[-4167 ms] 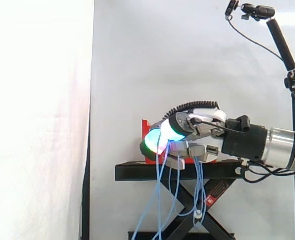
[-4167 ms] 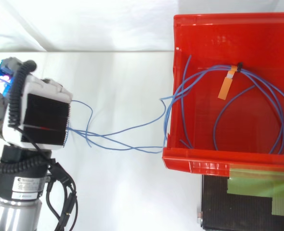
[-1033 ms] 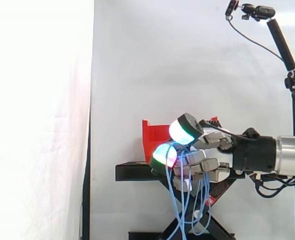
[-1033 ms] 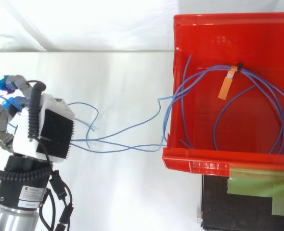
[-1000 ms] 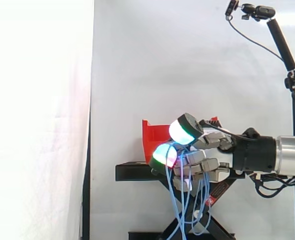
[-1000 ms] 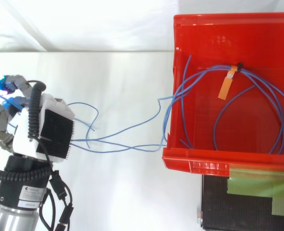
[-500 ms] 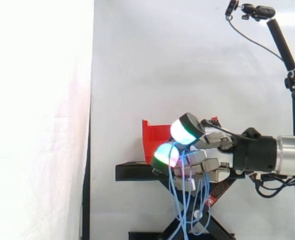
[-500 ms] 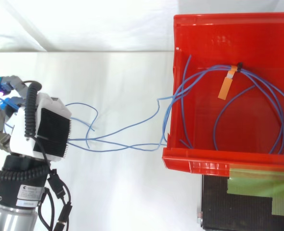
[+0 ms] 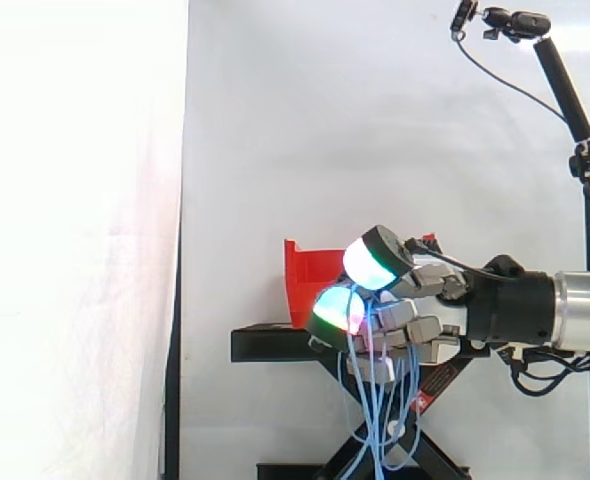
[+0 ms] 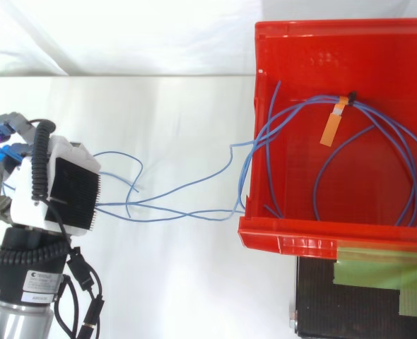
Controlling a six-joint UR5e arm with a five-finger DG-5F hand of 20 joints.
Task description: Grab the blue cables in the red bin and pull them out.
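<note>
The hand (image 10: pixel 53 187) sits at 9 o'clock in the top view, well apart from the red bin (image 10: pixel 293 244). From the side its fingers (image 9: pixel 337 310) are curled around a bunch of blue cables (image 9: pixel 375 400), which hang down from the grasp toward 6 o'clock in front of the black stand (image 9: pixel 275 345). From the hand, several strands run toward 3 o'clock in loose, wavy lines, with visible slack, and climb over the bin's 9 o'clock wall. Inside the bin, most of the cable lies in wide loops (image 10: pixel 343 101) on the floor, gathered at a dark tie beside an orange tag (image 10: pixel 329 128) near 12 o'clock. The pull appears to be under way but far from done, since several long strands have left the bin but wide loops remain inside. The next move probably calls for keeping the grasp firm and drawing farther toward 9 o'clock or upward, so that the slack is taken up and the loops lift over the wall without snagging on its rim.
</note>
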